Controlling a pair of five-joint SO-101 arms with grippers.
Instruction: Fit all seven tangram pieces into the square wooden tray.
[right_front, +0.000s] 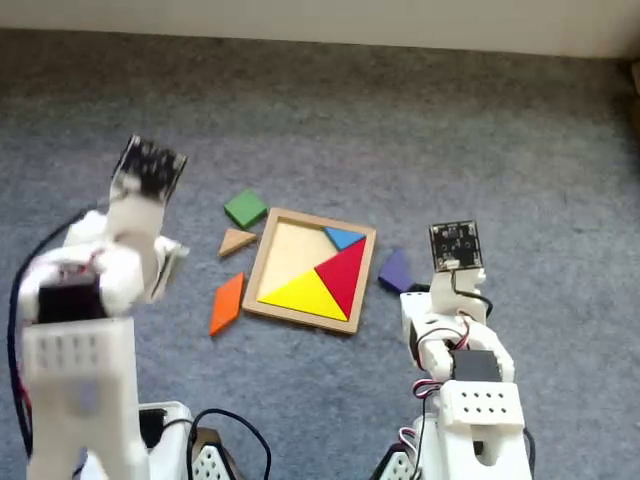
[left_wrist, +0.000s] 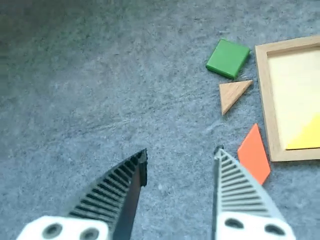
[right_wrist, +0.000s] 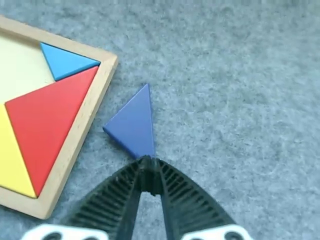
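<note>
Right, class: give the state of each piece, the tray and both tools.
tray: partly filled
yellow triangle: in tray
red triangle: in tray
light blue triangle: in tray
green square: outside
tan triangle: outside
orange parallelogram: outside
dark blue triangle: outside
left tool: open, empty
right tool: shut, empty

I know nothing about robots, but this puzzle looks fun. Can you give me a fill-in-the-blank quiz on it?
The wooden tray holds ___ pieces. The big triangle next to the yellow triangle in the tray is ___. The green piece lying outside the tray is a ___. The left gripper is ___.
Missing words: three; red; square; open.
</note>
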